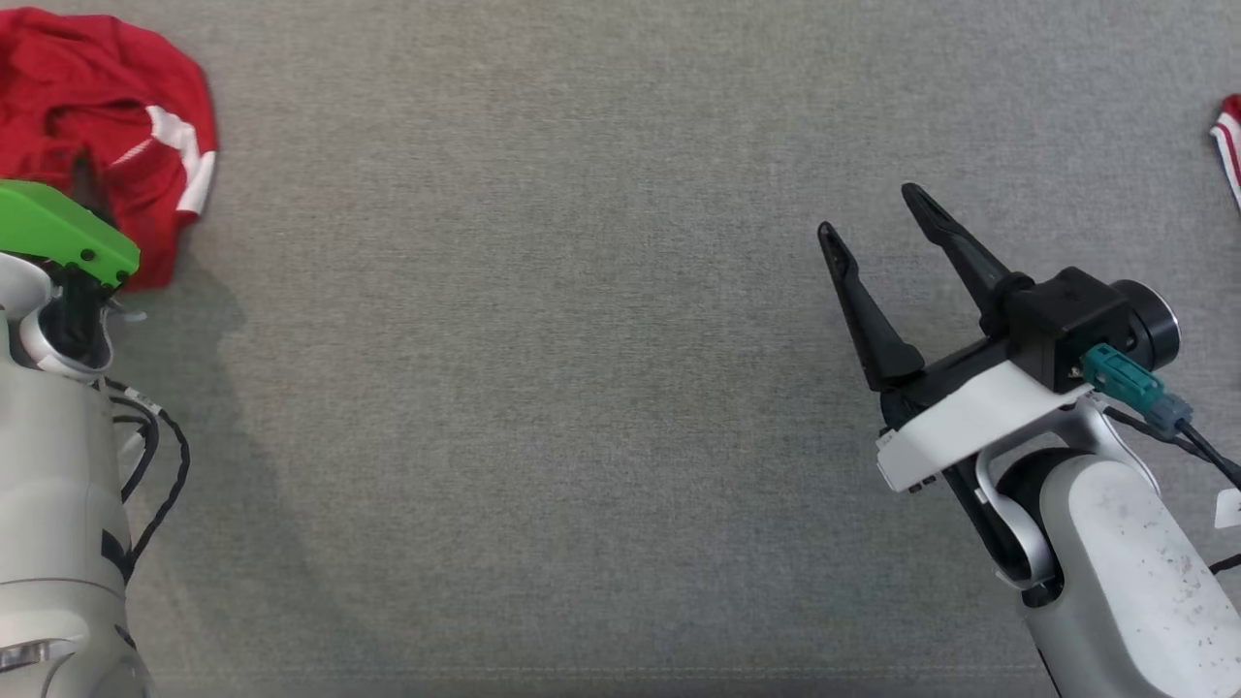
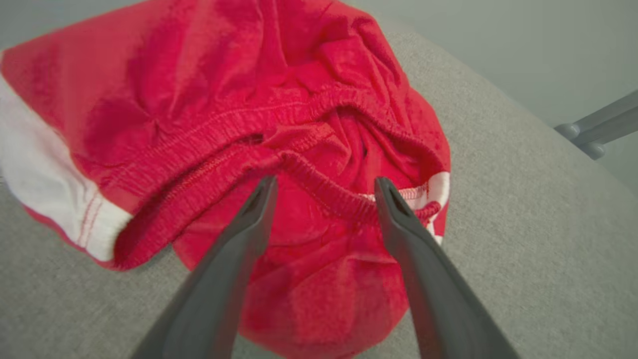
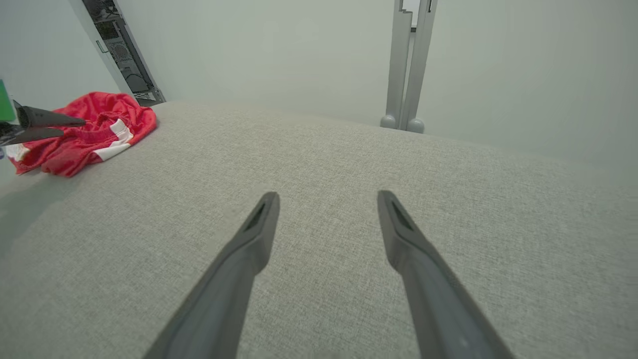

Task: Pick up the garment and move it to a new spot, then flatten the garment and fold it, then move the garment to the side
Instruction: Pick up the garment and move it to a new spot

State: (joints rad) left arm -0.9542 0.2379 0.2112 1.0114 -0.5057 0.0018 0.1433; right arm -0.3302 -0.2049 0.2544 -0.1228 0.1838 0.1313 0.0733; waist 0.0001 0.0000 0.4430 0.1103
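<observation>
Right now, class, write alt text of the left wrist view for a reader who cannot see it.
The open left gripper points at a crumpled red garment, its fingertips near the elastic waistband. The garment has white trim and lies on a grey fabric surface.

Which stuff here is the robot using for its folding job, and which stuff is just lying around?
For the job: crumpled red garment; left gripper, open over it; right gripper, open; grey table.
Just lying about: red-and-white cloth at the right edge; grey post behind the table.
</observation>
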